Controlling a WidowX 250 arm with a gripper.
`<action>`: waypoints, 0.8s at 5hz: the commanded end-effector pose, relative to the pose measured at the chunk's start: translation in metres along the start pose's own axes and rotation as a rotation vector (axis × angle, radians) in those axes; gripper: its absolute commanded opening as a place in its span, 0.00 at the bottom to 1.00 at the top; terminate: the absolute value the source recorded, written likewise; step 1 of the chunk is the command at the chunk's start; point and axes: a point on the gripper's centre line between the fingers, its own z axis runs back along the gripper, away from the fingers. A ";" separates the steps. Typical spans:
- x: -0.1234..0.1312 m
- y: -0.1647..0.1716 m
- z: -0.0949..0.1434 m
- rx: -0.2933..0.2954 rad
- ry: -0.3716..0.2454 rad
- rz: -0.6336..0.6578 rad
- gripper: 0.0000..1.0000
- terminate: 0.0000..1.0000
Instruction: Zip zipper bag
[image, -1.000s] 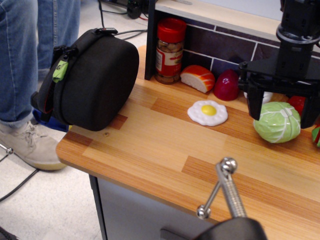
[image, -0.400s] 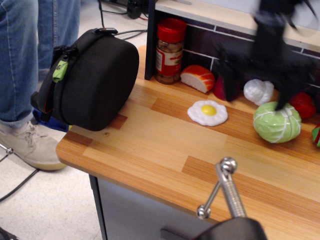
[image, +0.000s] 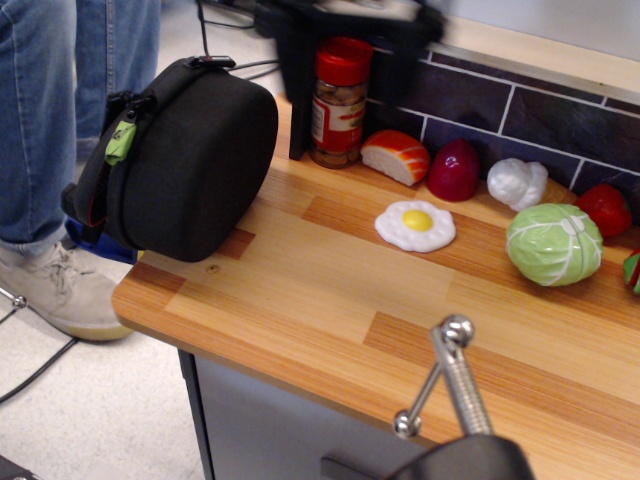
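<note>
The zipper bag (image: 195, 160) is a large black rounded case standing on its edge at the left end of the wooden counter (image: 330, 300), partly overhanging it. Its lime-green pull tab (image: 120, 140) sits near the top of the left side, and a bit of red trim (image: 92, 215) shows lower down, where the zipper gapes. My gripper (image: 345, 55) is a motion-blurred dark shape at the top of the view, above and right of the bag and apart from it. Its fingers (image: 395, 70) stand wide apart around the jar area, holding nothing.
A red-lidded jar (image: 338, 100) stands at the back by a dark shelf post. Toy foods lie along the tiled wall: bread slice (image: 395, 155), red piece (image: 453, 170), white piece (image: 517, 183), cabbage (image: 554, 244), tomato (image: 604, 208), fried egg (image: 415, 224). A person's legs (image: 60, 110) stand left of the bag.
The gripper has swept fast from the right, above the cabbage, leftward and up to above the jar. The bag and toy foods have not moved.
</note>
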 end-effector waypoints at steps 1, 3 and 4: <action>-0.020 0.067 0.027 -0.007 -0.063 -0.003 1.00 0.00; -0.020 0.104 0.017 0.071 -0.114 -0.027 1.00 0.00; -0.017 0.110 0.001 0.076 -0.116 -0.064 1.00 0.00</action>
